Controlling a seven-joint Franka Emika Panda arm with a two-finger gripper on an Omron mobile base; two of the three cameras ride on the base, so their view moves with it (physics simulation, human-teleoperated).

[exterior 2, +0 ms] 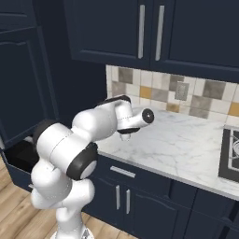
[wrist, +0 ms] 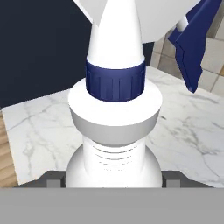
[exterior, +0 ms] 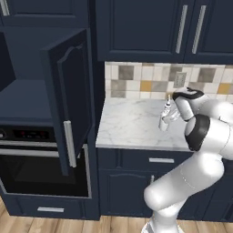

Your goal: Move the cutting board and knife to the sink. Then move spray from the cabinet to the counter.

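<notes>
The spray (wrist: 114, 131), a white bottle with a navy collar and a navy trigger, stands upright between my two fingertips (wrist: 53, 179). My gripper (wrist: 113, 180) is shut on its lower body, with a pad pressed on each side. From the left base view the spray (exterior: 164, 119) is at the counter (exterior: 129, 129), near its right part, with the gripper (exterior: 170, 114) on it. Whether its base touches the marble I cannot tell. The cabinet (exterior: 27, 104) stands to the left with its shelf niche bare. The cutting board, the knife and the sink are out of view.
The cabinet's door (exterior: 68, 98) hangs open toward the counter's left end. An oven (exterior: 43, 170) sits below the niche. Wall cupboards (exterior: 182, 27) hang over the tiled backsplash (exterior: 145, 82). A stove edge (exterior 2: 230, 156) lies at the counter's (exterior 2: 186, 144) far right.
</notes>
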